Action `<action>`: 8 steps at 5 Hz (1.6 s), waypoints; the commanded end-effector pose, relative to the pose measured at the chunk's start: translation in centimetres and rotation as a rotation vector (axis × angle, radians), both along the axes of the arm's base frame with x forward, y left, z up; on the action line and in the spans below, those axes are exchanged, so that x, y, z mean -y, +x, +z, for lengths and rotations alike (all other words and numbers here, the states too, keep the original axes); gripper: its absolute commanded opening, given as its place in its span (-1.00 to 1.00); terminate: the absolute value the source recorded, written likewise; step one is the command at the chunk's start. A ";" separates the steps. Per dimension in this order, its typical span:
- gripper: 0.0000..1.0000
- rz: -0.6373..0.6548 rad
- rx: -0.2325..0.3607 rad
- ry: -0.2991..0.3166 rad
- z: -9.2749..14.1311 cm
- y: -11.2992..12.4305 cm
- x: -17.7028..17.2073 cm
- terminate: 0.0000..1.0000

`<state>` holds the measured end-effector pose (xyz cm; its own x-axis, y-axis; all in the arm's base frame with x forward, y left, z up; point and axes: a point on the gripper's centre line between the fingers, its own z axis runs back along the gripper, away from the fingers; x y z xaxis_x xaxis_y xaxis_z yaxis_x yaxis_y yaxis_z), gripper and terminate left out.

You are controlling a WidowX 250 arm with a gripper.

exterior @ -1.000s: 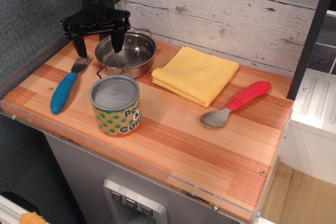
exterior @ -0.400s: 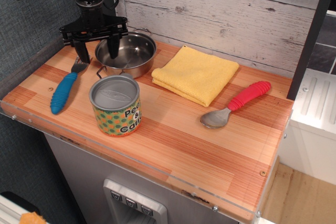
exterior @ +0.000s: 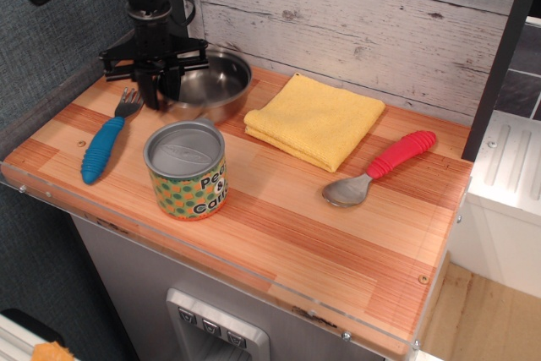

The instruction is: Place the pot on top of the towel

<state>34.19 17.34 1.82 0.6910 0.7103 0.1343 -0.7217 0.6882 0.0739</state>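
The shiny steel pot [exterior: 216, 82] sits at the back left of the wooden table [exterior: 279, 226], close to the plank wall. My gripper [exterior: 162, 90] comes down from above with its fingers drawn together over the pot's left rim, one outside and one inside the wall. The pot's lower edge looks slightly blurred. The folded yellow towel [exterior: 314, 118] lies flat just to the right of the pot, with nothing on it.
A tin can [exterior: 186, 169] with a green-orange label stands in front of the pot. A blue-handled fork [exterior: 103, 145] lies at the left edge. A red-handled spoon [exterior: 382, 166] lies right of the towel. The plank wall runs along the back.
The gripper has dropped lower and its fingers have closed from a wide spread onto the pot's left rim. The pot's front handle no longer shows.
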 end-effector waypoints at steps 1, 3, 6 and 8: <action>-1.00 0.006 0.045 0.018 3.3 0.3 -0.1 -1.00; -1.00 0.202 0.171 -0.036 5.9 -1.5 1.5 -1.00; -1.00 0.480 0.215 -0.115 9.0 -2.8 5.9 -1.00; -1.00 0.667 0.270 -0.253 8.3 -3.6 10.5 -1.00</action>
